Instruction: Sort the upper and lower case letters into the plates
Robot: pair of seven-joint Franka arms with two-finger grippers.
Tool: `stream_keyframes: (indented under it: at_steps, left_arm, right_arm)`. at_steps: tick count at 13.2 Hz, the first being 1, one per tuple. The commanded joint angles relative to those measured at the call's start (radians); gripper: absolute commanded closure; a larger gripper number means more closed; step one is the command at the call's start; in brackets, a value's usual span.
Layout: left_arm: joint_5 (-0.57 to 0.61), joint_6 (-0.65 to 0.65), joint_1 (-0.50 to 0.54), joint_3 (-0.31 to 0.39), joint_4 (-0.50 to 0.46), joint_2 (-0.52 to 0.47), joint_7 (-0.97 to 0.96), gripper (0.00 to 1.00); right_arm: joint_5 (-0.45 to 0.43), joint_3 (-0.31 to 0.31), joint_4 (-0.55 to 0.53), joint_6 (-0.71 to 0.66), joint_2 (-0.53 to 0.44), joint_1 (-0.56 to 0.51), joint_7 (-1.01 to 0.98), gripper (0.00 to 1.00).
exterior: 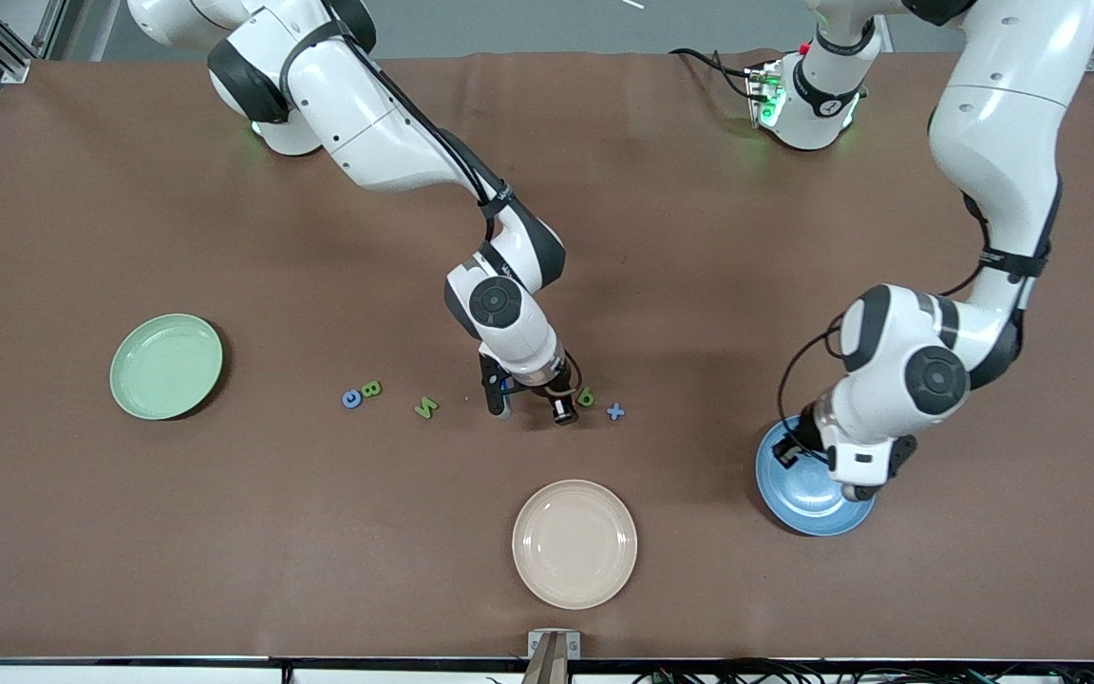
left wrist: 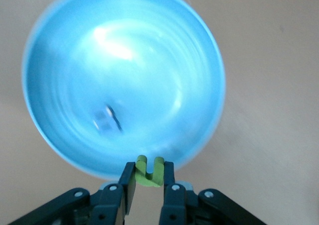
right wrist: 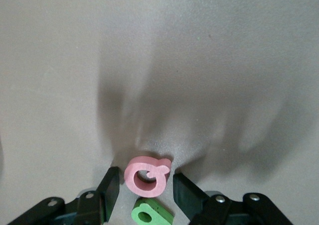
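Observation:
My right gripper [exterior: 530, 410] is down at the table's middle and open, a finger on each side of a pink-red letter [right wrist: 147, 175] that lies flat, with a gap on both sides. A green letter [right wrist: 152, 214] lies just beside the pink one, closer to the palm. My left gripper [left wrist: 149, 166] is shut on a green U-shaped letter [left wrist: 149, 172] above the rim of the blue plate [exterior: 808, 508]. The mint green plate [exterior: 166, 366] is on the right arm's side of the table. More letters lie in a row: blue [exterior: 351, 399], green [exterior: 371, 389], green [exterior: 425, 407], green [exterior: 586, 396], blue [exterior: 614, 411].
A cream-beige plate [exterior: 575, 542] sits nearer the front camera than the row of letters. The brown table mat [exterior: 224, 532] covers the whole work area. The right arm's wrist [exterior: 509, 275] hangs over the table's middle.

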Motion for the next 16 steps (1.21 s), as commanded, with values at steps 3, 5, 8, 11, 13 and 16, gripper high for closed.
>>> stream_keyframes:
  at_steps: [3, 5, 8, 11, 13, 16]
  left_arm:
    - [0.042, 0.056, -0.012, 0.049, 0.041, 0.088, 0.098, 0.15]
    - [0.117, 0.055, -0.012, 0.047, 0.039, 0.079, 0.083, 0.0]
    - [0.111, 0.024, -0.031, 0.003, 0.035, 0.053, 0.028, 0.0]
    - [0.111, 0.016, -0.128, -0.029, 0.038, 0.054, -0.099, 0.01]
    - [0.111, 0.016, -0.215, -0.029, 0.061, 0.063, -0.22, 0.03]
    - [0.108, 0.029, -0.327, -0.028, 0.076, 0.091, -0.328, 0.09]
  right_arm:
    - [0.004, 0.004, 0.003, -0.007, 0.021, 0.004, 0.004, 0.62]
    - [-0.002, 0.004, 0.001, -0.007, 0.021, 0.004, 0.002, 0.7]
    - [-0.008, 0.002, 0.001, -0.016, 0.012, 0.003, 0.002, 0.76]
    - [-0.034, -0.002, 0.011, -0.154, -0.035, -0.011, -0.002, 0.76]
    - [-0.062, -0.007, 0.023, -0.269, -0.089, -0.028, -0.051, 0.76]
    - [-0.065, -0.008, 0.023, -0.456, -0.17, -0.066, -0.224, 0.77]
